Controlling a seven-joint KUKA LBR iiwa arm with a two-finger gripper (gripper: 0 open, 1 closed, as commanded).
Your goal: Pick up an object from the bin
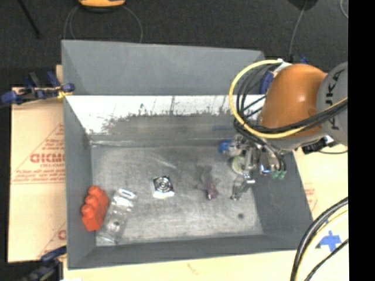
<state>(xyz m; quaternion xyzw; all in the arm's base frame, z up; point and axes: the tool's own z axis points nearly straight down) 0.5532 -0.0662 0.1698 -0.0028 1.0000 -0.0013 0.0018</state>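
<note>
The two-finger gripper [237,192] is hanging low over the floor of the grey metal bin [187,218], toward its right side, and I cannot tell whether its jaws are spread or pressed together. A small dark purple lumpy object [208,190] is lying just beside it to the left, and farther left a small round silvery piece [163,186] is sitting mid-floor. A knobbly orange plastic piece [94,208] and a clear plastic packet [117,216] are lying side by side in the near-left corner.

Robotics lab test cell: grey metal bin [164,69] on dark surface, orange-capped KUKA arm [296,98] trailing bundled cables [234,98].
</note>
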